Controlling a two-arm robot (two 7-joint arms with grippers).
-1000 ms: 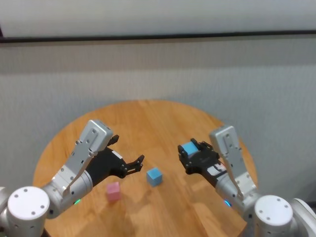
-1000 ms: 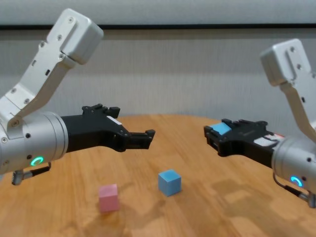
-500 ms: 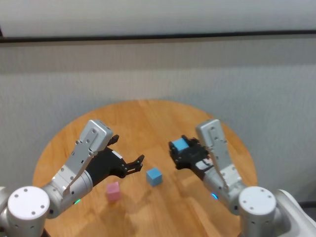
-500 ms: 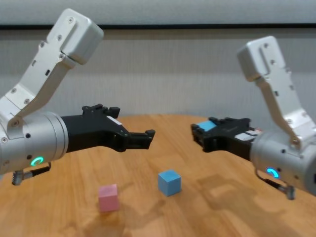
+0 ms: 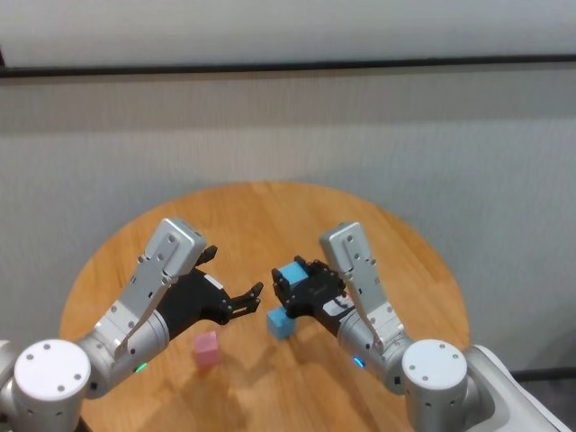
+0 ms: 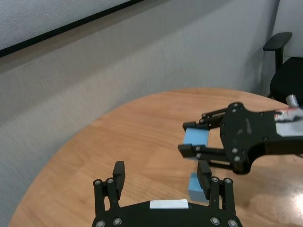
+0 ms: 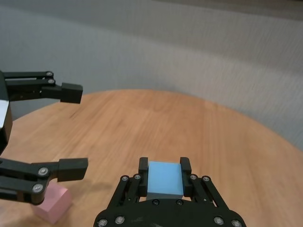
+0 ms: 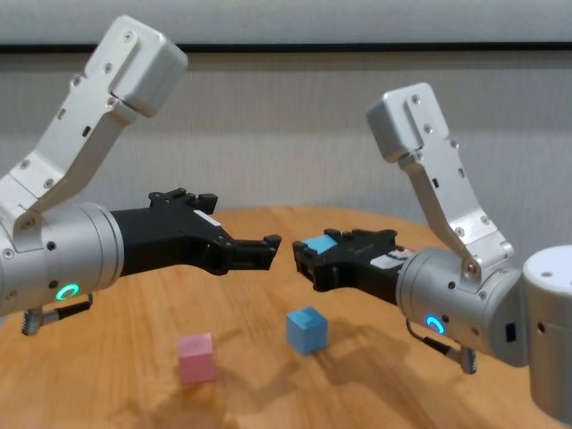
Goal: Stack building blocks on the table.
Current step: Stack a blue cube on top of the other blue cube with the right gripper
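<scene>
Wood table (image 5: 378, 234): round plank top; it carries two loose blocks, well inside its edge.
Left gripper (image 8: 268, 248): hangs above the table beside the work, fingers spread and holding nothing; best kept out of the way.
Right gripper (image 8: 304, 259): clamps a light blue block (image 8: 319, 243) in the air, just above and slightly behind the resting blue block (image 8: 307, 329).
Pink block (image 8: 196, 357): sits on the table near the resting blue one, apart from it.
Step in hand: likely setting the carried block onto the resting one.
Doing it well: centre the carried block over the lower one, square the edges, descend straight, release only once the faces meet.
</scene>
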